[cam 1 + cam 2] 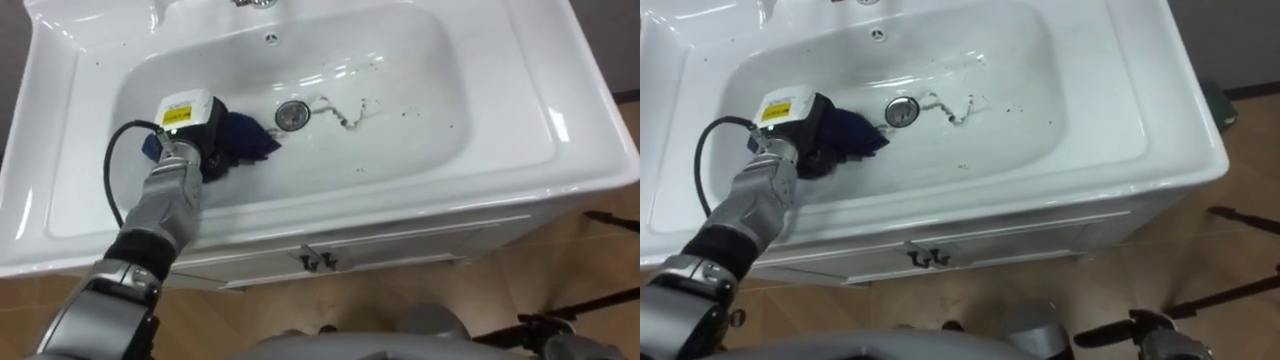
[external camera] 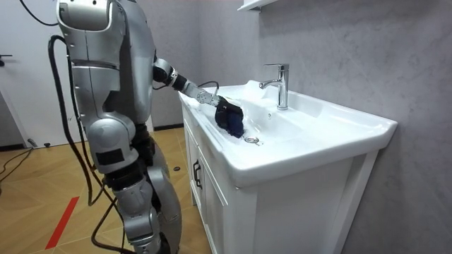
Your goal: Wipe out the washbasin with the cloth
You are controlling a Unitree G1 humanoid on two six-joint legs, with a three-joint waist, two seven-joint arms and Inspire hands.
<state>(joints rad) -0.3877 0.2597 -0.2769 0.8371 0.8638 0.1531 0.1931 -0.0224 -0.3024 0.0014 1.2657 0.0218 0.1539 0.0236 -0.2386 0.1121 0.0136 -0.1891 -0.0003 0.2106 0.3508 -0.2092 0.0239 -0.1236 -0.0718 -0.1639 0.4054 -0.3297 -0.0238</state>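
We see a glossy white, rounded-rectangle basin (image 1: 420, 150) w/ a round metal drain (image 1: 292, 115). Our left hand (image 1: 195, 128) sits on a crumpled dark-blue cloth (image 1: 250, 135) just left of the drain; grip: can't tell.

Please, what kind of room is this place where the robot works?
Most likely a bathroom or washroom: a white basin with a drain sits on a white cabinet, and a chrome tap stands at its back edge, before a grey wall.
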